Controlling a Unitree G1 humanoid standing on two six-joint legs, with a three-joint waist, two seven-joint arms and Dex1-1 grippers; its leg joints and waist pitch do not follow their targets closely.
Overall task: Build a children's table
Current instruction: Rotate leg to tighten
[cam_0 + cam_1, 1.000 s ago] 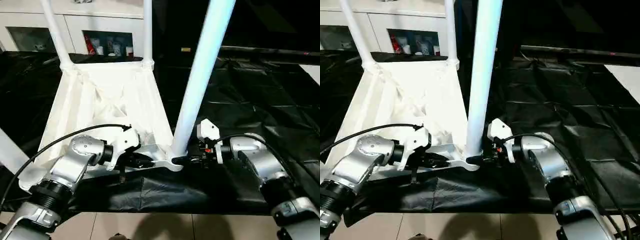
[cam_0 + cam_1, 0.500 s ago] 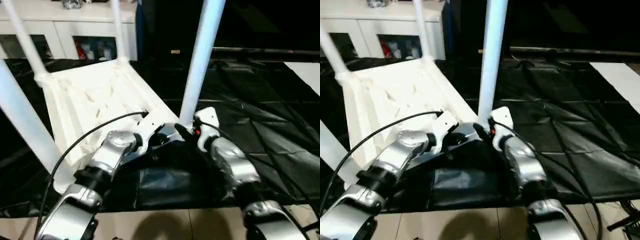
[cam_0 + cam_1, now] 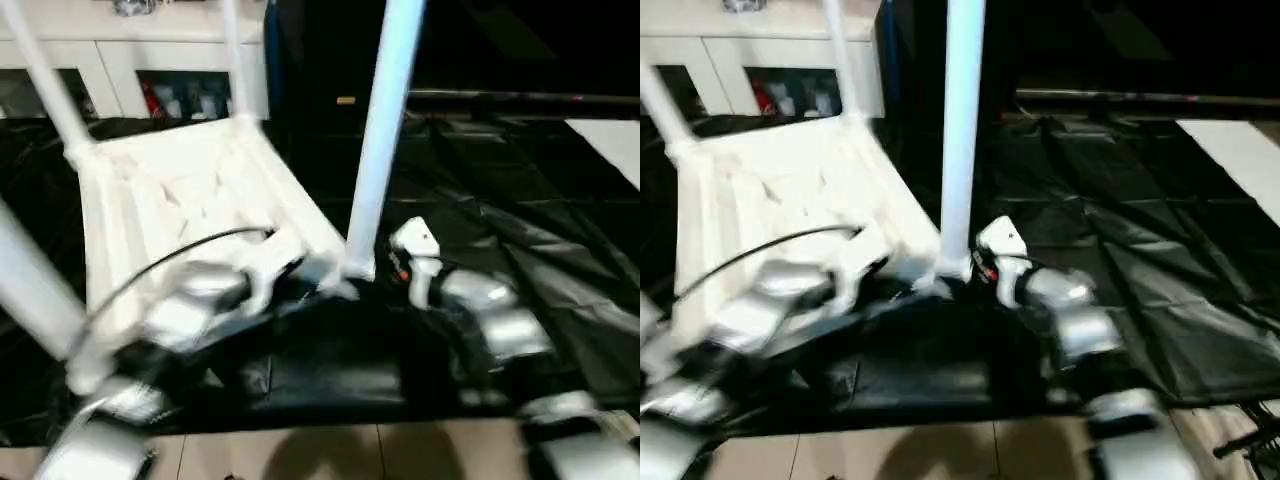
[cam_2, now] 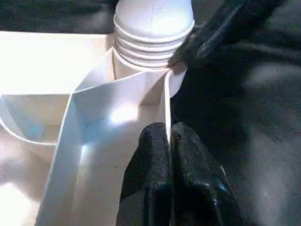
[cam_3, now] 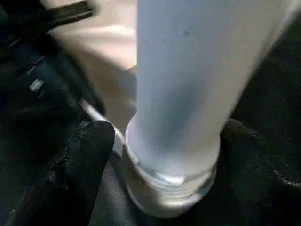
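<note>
I saw the upside-down white plastic children's table [image 3: 190,200] on black sheeting [image 3: 520,200], my left gripper [image 4: 170,141] pinching its near rim, my right gripper [image 5: 155,155] beside the near-corner round white leg [image 3: 375,150], jaws unclear.

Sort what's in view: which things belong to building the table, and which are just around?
Job:
- upturned white tabletop, left pincer shut on its rim
- near leg standing in its corner socket, right pincer beside its base
- two far legs

Just around:
- black sheet
- white cabinet
</note>
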